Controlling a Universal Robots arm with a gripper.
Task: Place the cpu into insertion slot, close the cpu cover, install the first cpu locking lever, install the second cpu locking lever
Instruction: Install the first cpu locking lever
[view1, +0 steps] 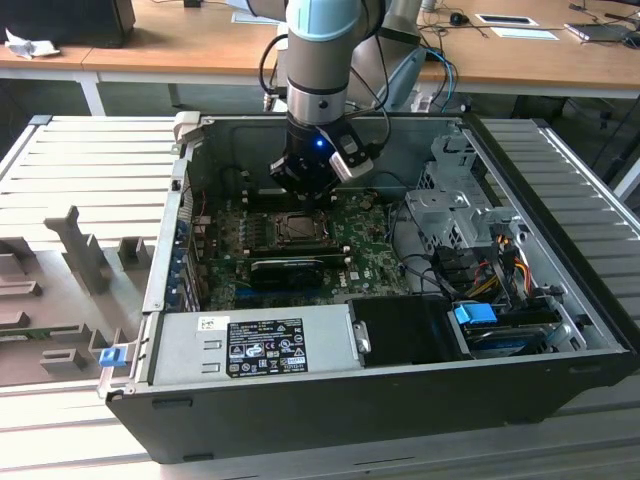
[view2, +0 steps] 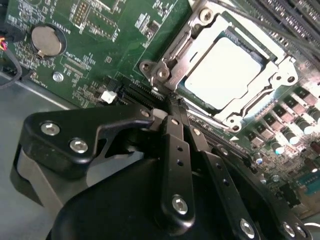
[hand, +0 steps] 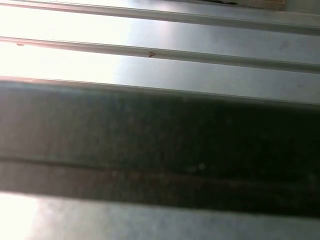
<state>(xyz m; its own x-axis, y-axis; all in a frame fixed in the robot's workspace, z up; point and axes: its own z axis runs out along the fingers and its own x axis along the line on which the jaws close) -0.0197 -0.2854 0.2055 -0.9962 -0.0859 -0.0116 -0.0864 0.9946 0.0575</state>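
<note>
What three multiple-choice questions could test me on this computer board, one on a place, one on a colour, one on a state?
1. Where is the cpu?
A. in the insertion slot
B. outside the case
C. in a long card slot

2. What colour is the circuit board?
A. blue
B. green
C. red

3. The cpu cover is:
A. standing upright
B. taken off
C. lying down over the chip

Answers: A, the chip sits framed in the socket; B, the board shows green; C, the frame lies flat around the chip.
</note>
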